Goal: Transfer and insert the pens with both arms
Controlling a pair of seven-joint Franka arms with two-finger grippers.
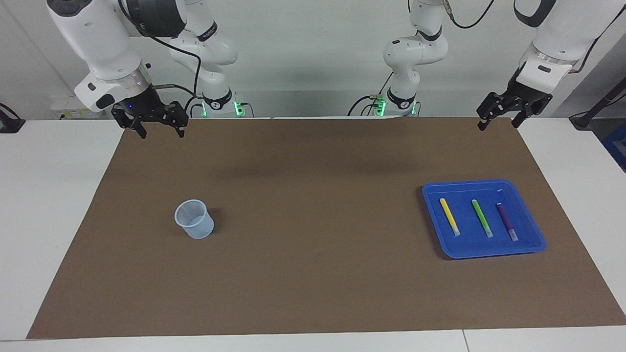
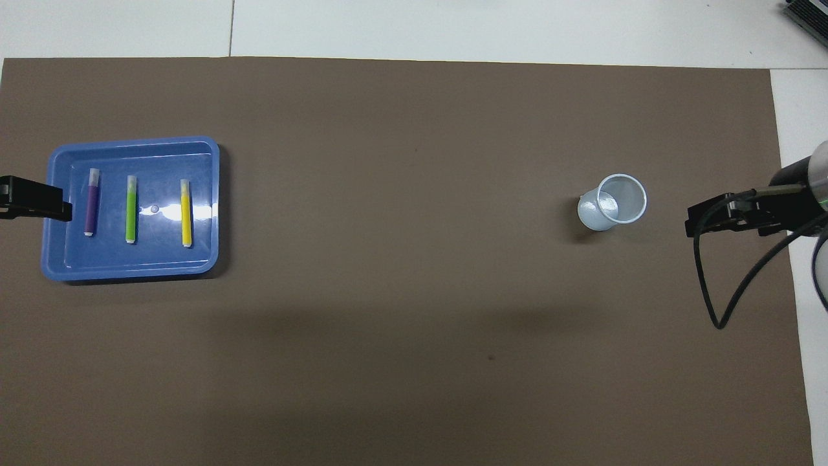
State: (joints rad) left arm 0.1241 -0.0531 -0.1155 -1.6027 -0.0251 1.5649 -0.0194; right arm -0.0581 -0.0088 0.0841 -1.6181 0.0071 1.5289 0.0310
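Three pens lie side by side in a blue tray (image 1: 481, 251) (image 2: 65, 265) toward the left arm's end of the table: a yellow pen (image 1: 449, 216) (image 2: 185, 213), a green pen (image 1: 482, 218) (image 2: 130, 209) and a purple pen (image 1: 506, 221) (image 2: 91, 206). My left gripper (image 1: 500, 121) (image 2: 39, 200) hangs open high over the mat's edge by that end, holding nothing. My right gripper (image 1: 162, 129) (image 2: 702, 223) hangs open over the mat's edge at the right arm's end, also holding nothing.
A translucent plastic cup (image 1: 194, 219) (image 2: 614, 202) stands upright on the brown mat (image 1: 313, 274) toward the right arm's end. The mat covers most of the white table (image 1: 54, 195). A black cable (image 2: 731, 285) loops down from the right arm.
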